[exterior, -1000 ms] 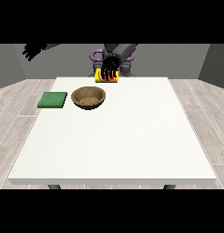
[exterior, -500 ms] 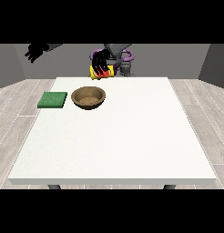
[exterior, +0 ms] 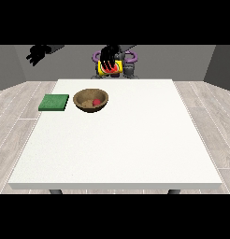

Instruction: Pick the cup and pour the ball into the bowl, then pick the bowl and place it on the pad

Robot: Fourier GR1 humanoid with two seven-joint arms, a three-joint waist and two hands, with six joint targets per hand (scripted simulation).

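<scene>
A brown wooden bowl (exterior: 90,100) stands on the white table (exterior: 117,149) towards its far left, and a small red ball (exterior: 96,101) lies inside it. Just left of the bowl lies the flat green pad (exterior: 54,102). Beyond the table's far edge, in front of the robot's chest, the hand at the view's right (exterior: 107,55) hangs with its fingers curled down over a yellow and red cup (exterior: 111,70), held in the air. The hand at the view's left (exterior: 39,52) is raised high beyond the table's far left corner, fingers spread, holding nothing.
The robot's body with purple rings (exterior: 131,58) stands behind the far edge at the middle. Grey plank floor surrounds the table.
The hand with the cup has lifted and drawn back towards the robot's chest. A red ball now shows in the bowl. The other hand stayed raised.
</scene>
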